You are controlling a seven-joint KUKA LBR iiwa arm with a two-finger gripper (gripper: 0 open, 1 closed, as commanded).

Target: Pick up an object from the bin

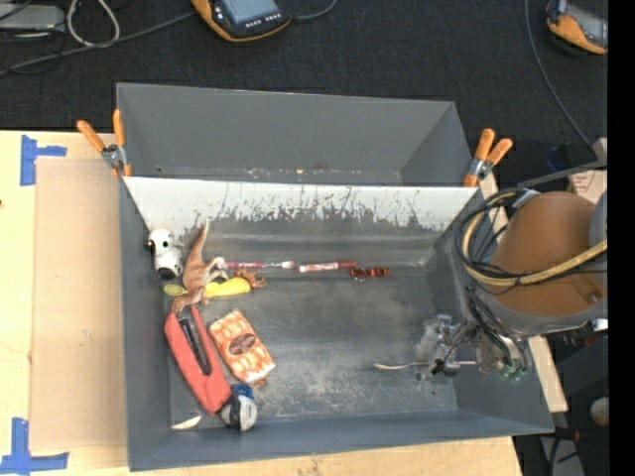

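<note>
My gripper (438,349) is low over the bin floor near the right wall, under the arm's brown cover and cables. A thin grey metal strip (397,367) lies on the floor just left of it; I cannot tell whether they touch. A long thin red-and-white rod (303,267) lies across the middle of the bin, well to the upper left of the gripper.
Along the left side lie a red flat tool (196,361), an orange patterned packet (242,346), a yellow piece (228,288), a tan toy figure (198,263), a small white-and-black thing (164,252) and a small dark roll (241,411).
</note>
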